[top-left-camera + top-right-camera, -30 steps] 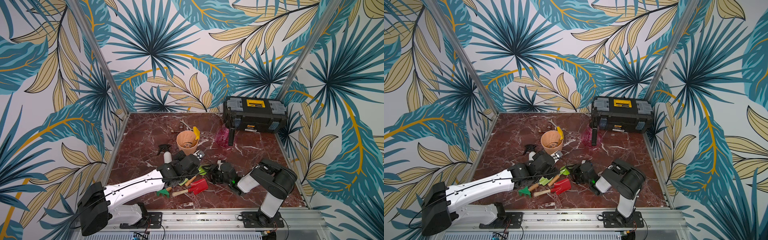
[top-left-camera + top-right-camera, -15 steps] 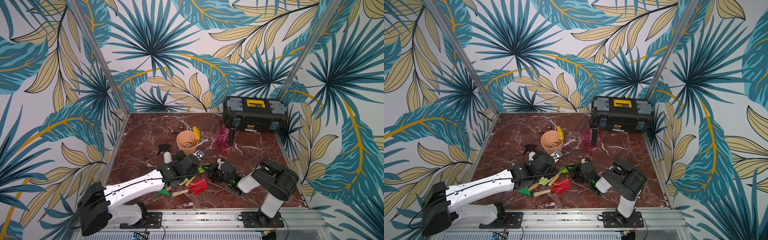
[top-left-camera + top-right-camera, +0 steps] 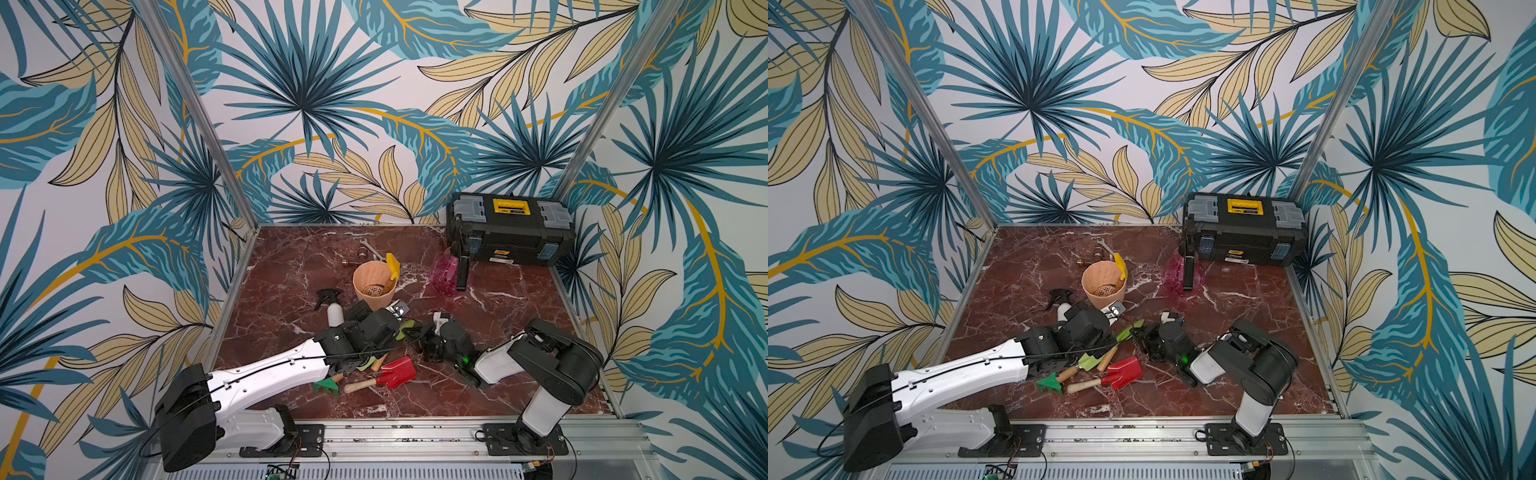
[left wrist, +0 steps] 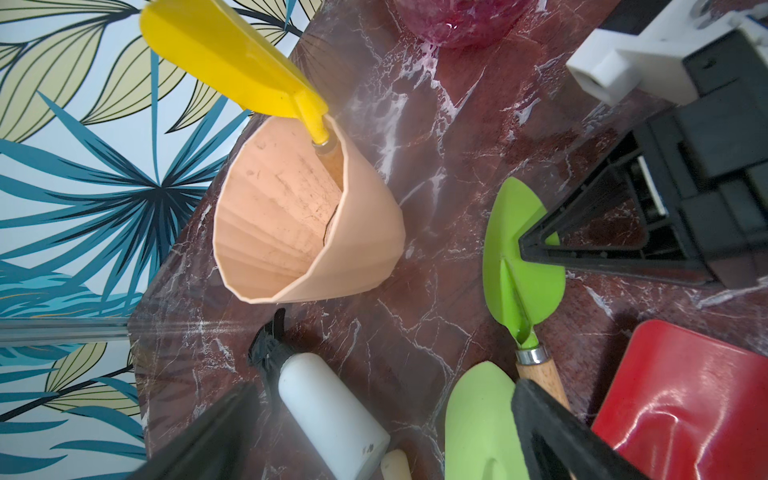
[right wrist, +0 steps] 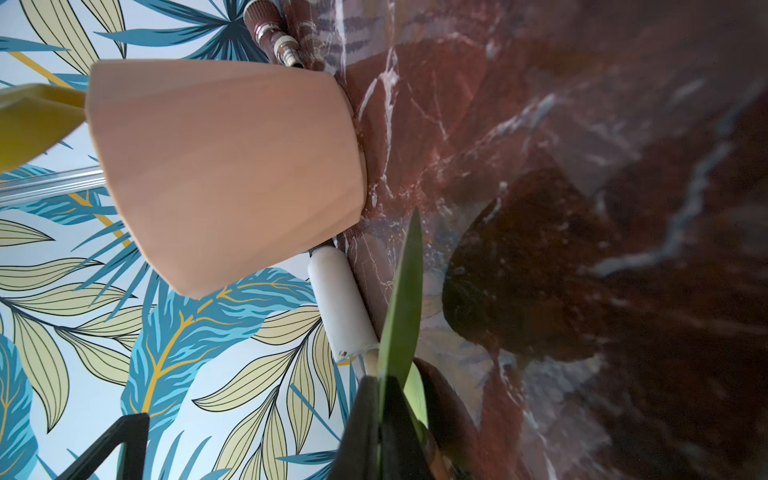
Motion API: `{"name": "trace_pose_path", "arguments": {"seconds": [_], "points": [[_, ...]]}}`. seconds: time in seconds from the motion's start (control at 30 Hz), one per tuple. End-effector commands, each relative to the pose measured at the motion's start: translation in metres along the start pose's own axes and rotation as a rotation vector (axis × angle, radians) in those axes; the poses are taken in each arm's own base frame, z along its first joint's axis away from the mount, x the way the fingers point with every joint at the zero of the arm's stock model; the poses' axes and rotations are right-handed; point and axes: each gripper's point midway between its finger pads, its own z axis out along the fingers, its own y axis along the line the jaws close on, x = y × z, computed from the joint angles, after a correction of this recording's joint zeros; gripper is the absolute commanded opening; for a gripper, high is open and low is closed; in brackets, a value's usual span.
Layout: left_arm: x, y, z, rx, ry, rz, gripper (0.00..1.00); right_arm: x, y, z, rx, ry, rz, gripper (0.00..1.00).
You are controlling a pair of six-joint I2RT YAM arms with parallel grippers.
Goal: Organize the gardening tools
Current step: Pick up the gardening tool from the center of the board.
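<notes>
Near left, dark green rake (image 3: 325, 386) flat on marble (image 3: 291, 270). Next, left gripper (image 4: 382, 388) spread wide, holding nothing. Farther back, yellow scoop (image 3: 392, 266) in pot (image 3: 376, 303). Red shovel (image 3: 397, 372) near centre. Right of it, right gripper (image 5: 380, 399) clamped on lime-green trowel (image 4: 507, 224) blade.

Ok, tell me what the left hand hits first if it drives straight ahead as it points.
Likely the white spray bottle, lying between the open fingers of the left hand; if the hand clears it, the peach pot just beyond. Height is unclear.
</notes>
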Motion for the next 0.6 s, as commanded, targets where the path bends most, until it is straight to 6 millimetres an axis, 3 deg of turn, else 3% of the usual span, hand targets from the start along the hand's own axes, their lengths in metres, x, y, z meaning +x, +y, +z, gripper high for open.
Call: {"name": "trace_pose_path", "arguments": {"seconds": [0.0, 0.1, 0.33, 0.57], "points": [[-0.004, 0.006, -0.006, -0.02, -0.023, -0.007, 1.0, -0.001, 0.005, 0.001, -0.015, -0.005, -0.024, 0.0], [-0.005, 0.009, -0.008, -0.031, -0.029, -0.011, 1.0, -0.002, 0.017, 0.0, -0.024, -0.02, -0.088, 0.0], [-0.014, 0.022, -0.021, -0.061, -0.091, -0.063, 1.0, -0.01, 0.078, -0.009, -0.029, -0.096, -0.367, 0.0], [-0.019, 0.04, -0.039, -0.105, -0.169, -0.124, 1.0, -0.017, 0.119, -0.023, -0.031, -0.173, -0.566, 0.0]]}}
